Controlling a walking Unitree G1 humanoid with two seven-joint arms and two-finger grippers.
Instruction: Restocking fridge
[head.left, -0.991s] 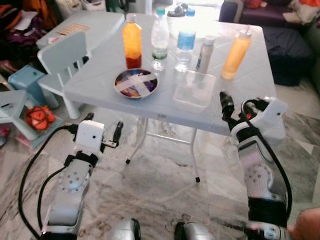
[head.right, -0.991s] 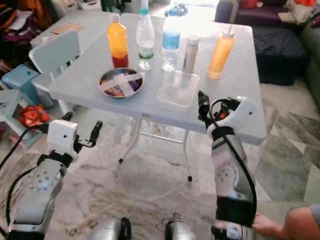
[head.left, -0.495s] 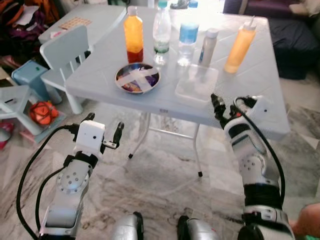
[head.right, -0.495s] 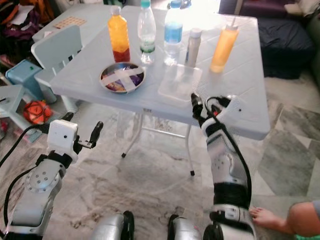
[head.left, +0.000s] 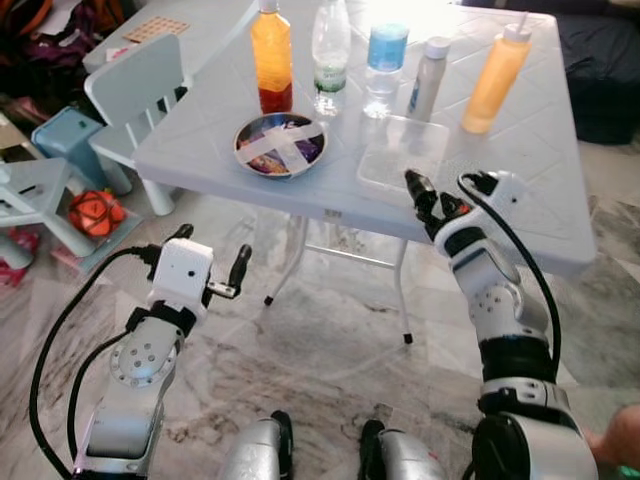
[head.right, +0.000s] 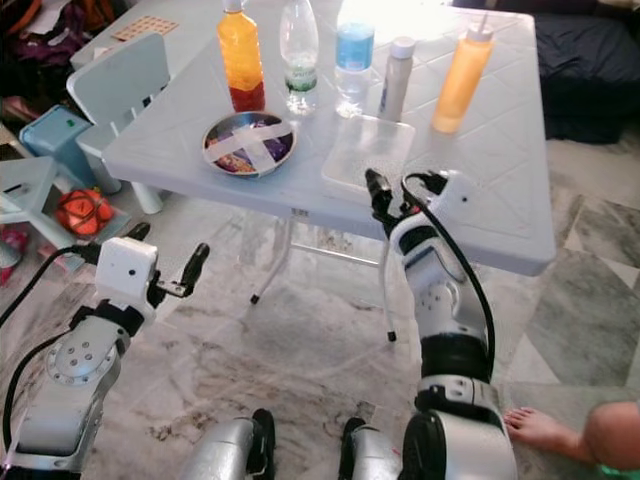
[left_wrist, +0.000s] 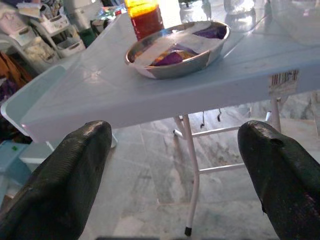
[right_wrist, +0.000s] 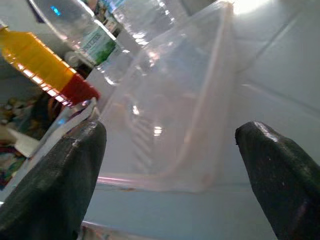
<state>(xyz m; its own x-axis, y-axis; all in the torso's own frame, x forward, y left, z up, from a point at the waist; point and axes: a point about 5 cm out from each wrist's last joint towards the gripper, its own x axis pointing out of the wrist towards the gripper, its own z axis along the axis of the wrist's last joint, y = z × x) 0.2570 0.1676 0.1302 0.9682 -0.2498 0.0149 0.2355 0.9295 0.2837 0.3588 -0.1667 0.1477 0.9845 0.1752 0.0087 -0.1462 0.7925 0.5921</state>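
On the pale blue table (head.left: 520, 190) stand an orange juice bottle (head.left: 271, 55), two clear water bottles (head.left: 329, 55) (head.left: 382, 60), a slim white bottle (head.left: 428, 75) and an orange squeeze bottle (head.left: 494, 75). In front of them lie a taped metal bowl (head.left: 279, 145) and a clear plastic container (head.left: 403, 153). My right gripper (head.left: 432, 195) is open at the table's near edge, pointing at the container (right_wrist: 170, 100) with nothing between its fingers. Short of the table, my left gripper (head.left: 210, 265) is open and faces the bowl (left_wrist: 177, 47).
A small pale chair (head.left: 135, 95), a blue stool (head.left: 70, 140) and an orange toy (head.left: 93, 212) crowd the left. A dark sofa (head.left: 600, 70) is at the back right. A person's foot (head.right: 540, 430) rests on the marble floor by my right side. Thin table legs (head.left: 405, 300) stand ahead.
My right gripper has lowered and moved forward to the table's near edge by the clear container. The view has shifted closer to the table. My left arm has held still.
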